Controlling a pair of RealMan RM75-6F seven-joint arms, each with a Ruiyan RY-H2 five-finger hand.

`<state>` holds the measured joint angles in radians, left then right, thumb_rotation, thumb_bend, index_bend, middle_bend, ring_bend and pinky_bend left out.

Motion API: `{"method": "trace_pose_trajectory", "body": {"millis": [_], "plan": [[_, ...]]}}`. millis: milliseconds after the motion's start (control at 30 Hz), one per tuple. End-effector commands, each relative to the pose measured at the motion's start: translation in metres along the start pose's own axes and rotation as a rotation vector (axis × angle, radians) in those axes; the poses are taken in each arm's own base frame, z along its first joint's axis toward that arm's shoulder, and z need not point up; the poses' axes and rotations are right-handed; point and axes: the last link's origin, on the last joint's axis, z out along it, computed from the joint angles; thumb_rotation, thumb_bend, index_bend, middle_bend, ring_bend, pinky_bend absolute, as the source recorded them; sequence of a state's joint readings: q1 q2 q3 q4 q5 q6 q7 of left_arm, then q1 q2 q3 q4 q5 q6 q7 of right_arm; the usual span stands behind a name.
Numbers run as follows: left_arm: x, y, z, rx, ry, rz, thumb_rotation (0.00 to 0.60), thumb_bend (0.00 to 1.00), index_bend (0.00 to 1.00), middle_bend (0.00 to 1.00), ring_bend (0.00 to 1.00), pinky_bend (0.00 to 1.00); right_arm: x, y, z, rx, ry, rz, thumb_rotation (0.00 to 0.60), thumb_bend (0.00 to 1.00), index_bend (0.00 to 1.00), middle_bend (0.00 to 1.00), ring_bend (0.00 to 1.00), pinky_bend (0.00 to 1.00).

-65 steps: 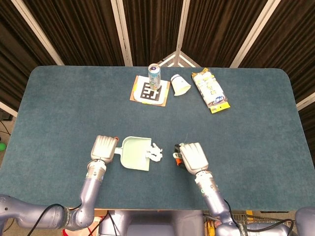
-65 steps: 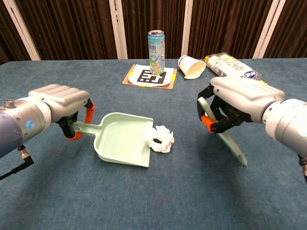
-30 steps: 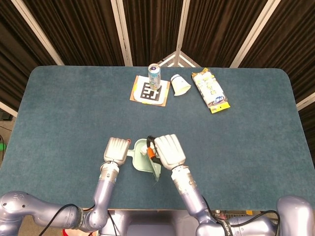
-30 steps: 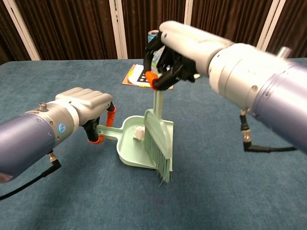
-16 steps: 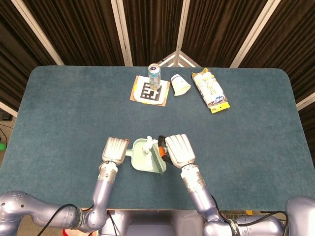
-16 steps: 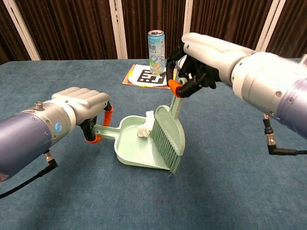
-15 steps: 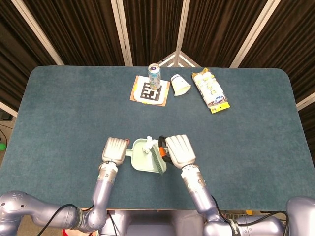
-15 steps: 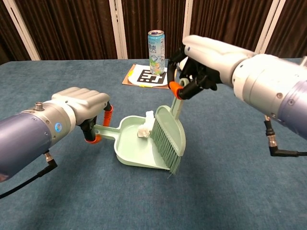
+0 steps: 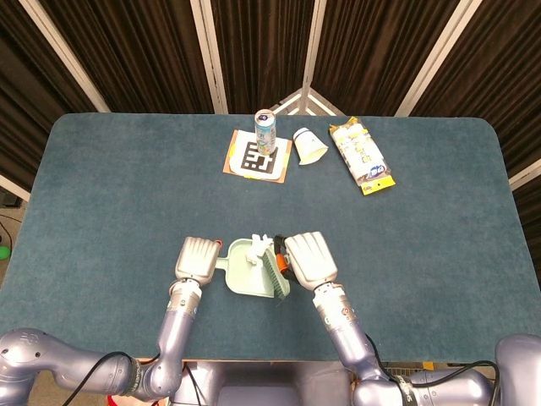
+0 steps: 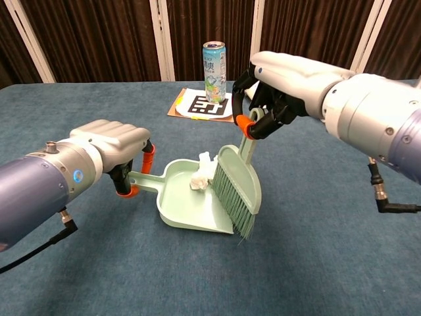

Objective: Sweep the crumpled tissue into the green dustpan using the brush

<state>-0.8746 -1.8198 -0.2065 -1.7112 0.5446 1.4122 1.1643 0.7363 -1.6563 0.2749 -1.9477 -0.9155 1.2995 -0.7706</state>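
The crumpled tissue (image 10: 202, 176) sits inside the green dustpan (image 10: 191, 204), just below the right hand (image 10: 279, 99), which is clamped on the brush (image 10: 235, 187) handle. The left hand (image 10: 112, 148) grips the dustpan's handle, off to the tissue's left.

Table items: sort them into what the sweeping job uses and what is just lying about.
In use: crumpled tissue, green dustpan, brush, left hand, right hand.
Lying about: drink can, marker card, paper cup, snack packet.
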Motion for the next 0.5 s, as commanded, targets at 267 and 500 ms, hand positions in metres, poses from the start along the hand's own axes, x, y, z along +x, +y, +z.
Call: {"method": "trace_pose_trajectory", "body": {"millis": [267, 500], "plan": [[0.0, -0.003, 0.0, 0.004, -0.002, -0.001, 0.6, 0.58, 0.57, 1.0, 0.97, 1.0, 0.02, -0.005, 0.007, 0.032, 0.077, -0.033, 0.6, 1.0, 0.9, 0.82, 0.83, 1.0], [0.0, -0.003, 0.0, 0.004, -0.002, -0.004, 0.6, 0.58, 0.57, 1.0, 0.97, 1.0, 0.041, 0.0, 0.018, 0.008, 0.161, -0.099, 0.6, 1.0, 0.91, 0.82, 0.83, 1.0]]}}
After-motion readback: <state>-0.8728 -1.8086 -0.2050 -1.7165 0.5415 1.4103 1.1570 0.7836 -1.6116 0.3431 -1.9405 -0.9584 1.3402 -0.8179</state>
